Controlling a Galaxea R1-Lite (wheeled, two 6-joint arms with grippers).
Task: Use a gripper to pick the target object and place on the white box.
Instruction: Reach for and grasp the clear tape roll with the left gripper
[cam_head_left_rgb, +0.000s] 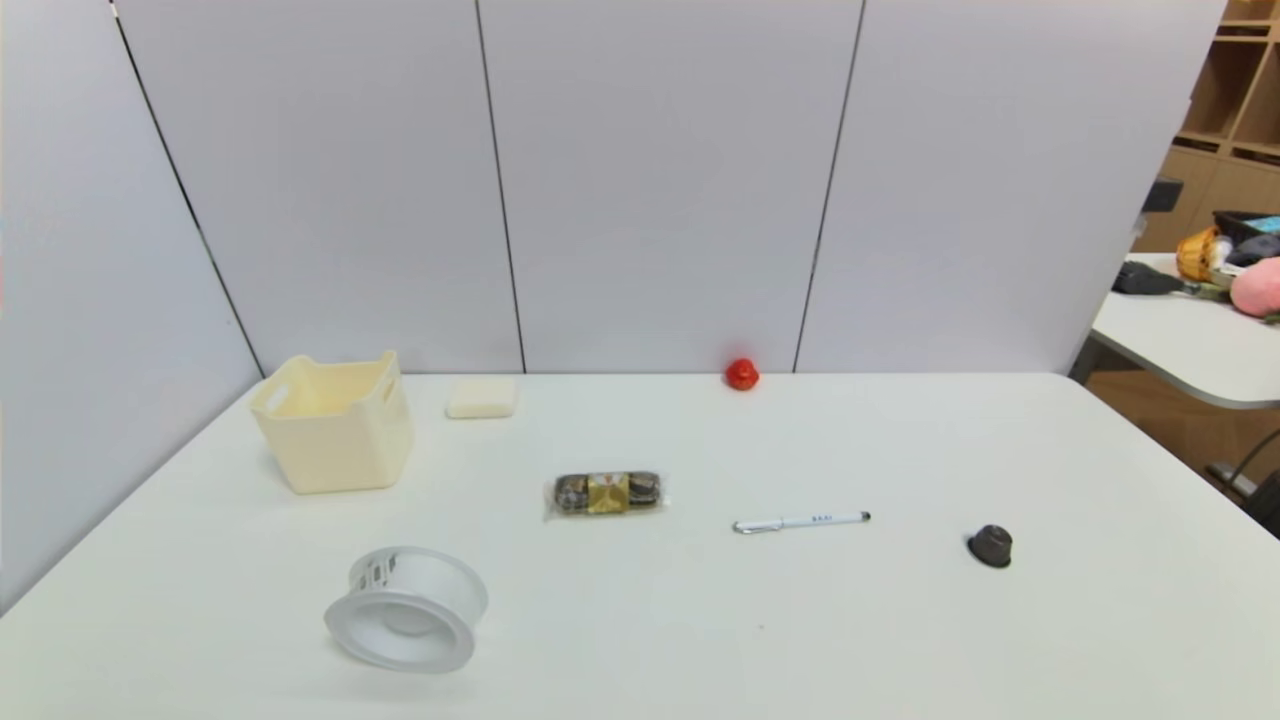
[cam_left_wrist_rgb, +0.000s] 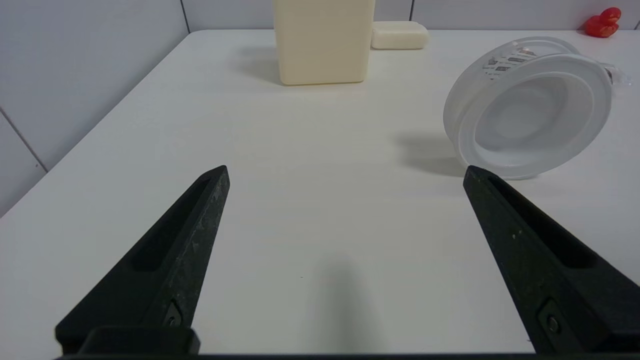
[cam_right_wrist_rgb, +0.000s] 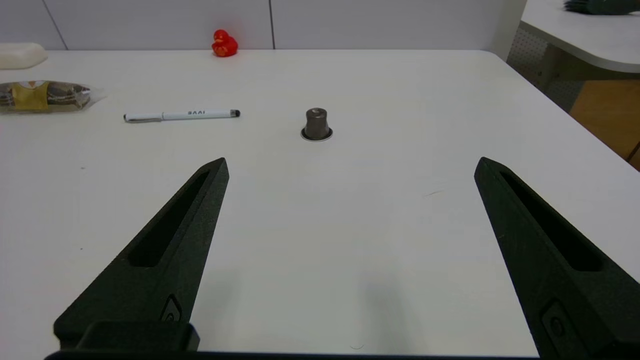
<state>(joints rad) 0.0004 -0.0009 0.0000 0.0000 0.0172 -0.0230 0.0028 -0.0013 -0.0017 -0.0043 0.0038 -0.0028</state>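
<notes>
The white translucent cup lies on its side near the table's front left, its wide flanged rim facing me and a barcode label on its wall. It also shows in the left wrist view, cup. The cream-white box stands upright at the back left, also seen as the box. My left gripper is open over bare table, short of the cup and to one side of it, holding nothing. My right gripper is open over the right side of the table, empty. Neither arm appears in the head view.
A flat cream block lies beside the box. A wrapped snack, a white pen and a small dark capsule lie across the middle. A red toy duck sits by the back wall. Another table stands at right.
</notes>
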